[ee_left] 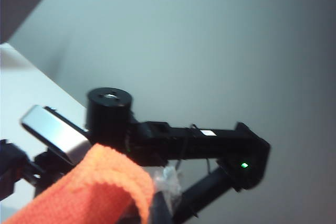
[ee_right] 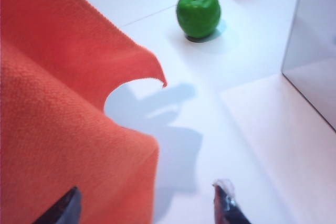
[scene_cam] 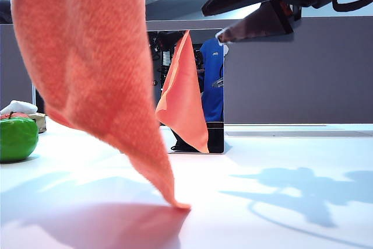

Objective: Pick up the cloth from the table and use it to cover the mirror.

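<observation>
I've got the left gripper (ee_left: 152, 203) clamped on the cloth (scene_cam: 105, 86), which hangs below it, its tip touching the table (scene_cam: 280, 214). My right gripper (ee_right: 147, 208) stands spread wide beside the cloth; the mirror (scene_cam: 201, 91) is beyond, upright and uncovered.
</observation>
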### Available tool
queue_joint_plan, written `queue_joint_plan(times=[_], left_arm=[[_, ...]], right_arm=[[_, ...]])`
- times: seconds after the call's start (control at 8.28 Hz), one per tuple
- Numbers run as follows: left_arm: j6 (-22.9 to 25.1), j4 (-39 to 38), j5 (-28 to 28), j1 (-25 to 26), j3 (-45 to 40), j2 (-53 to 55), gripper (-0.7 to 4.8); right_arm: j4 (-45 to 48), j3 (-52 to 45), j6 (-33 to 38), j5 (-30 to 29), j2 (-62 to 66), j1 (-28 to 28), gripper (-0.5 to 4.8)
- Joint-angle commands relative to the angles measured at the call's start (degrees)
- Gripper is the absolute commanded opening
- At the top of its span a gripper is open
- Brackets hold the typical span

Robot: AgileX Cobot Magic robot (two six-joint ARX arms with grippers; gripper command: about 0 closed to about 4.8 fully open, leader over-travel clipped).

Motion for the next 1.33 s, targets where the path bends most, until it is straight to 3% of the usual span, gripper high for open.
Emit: queue_joint_plan(times=[0.12, 0.48, 0.73, 0.85, 0.97, 1.09, 1.21, 1.33], left_arm=[[-7.5, 7.9, 5.4, -1.0, 5.9, -0.3, -0.06], [-9.5, 7.8, 6.3, -2.6, 7.7, -0.3, -0.06], [-5.2, 3.7, 5.4, -2.9, 7.9, -0.3, -0.06], [1.7, -4.0, 3.0, -2.9, 7.9, -0.2, -0.06], [9.7, -9.8, -0.5, -2.9, 7.9, -0.2, -0.06], [16.3, -12.2, -0.5, -3.7, 7.9, -0.2, -0.06], [21.6, -14.4, -0.7, -6.1, 8.3, -0.2, -0.06], [35.2, -25.2, -2.2, -7.0, 10.0, -0.2, -0.06]], right_arm=[[5.9, 0.7, -3.2, -1.4, -0.2, 0.0, 3.29], [11.2, 1.2, -3.2, -1.4, -0.2, 0.0, 3.29], [14.6, 2.8, -3.0, -1.4, -0.1, 0.0, 3.29], [14.5, 3.1, -3.0, -1.7, -0.1, 0.0, 3.29], [14.3, 3.1, -2.5, -6.0, -0.1, 0.0, 3.31], [13.4, 3.1, -2.5, -10.4, -0.1, 0.0, 3.39], [12.5, 3.1, -2.6, -10.6, -0.1, 0.0, 3.39], [12.0, 3.5, -2.6, -12.9, -0.8, 0.0, 3.39]])
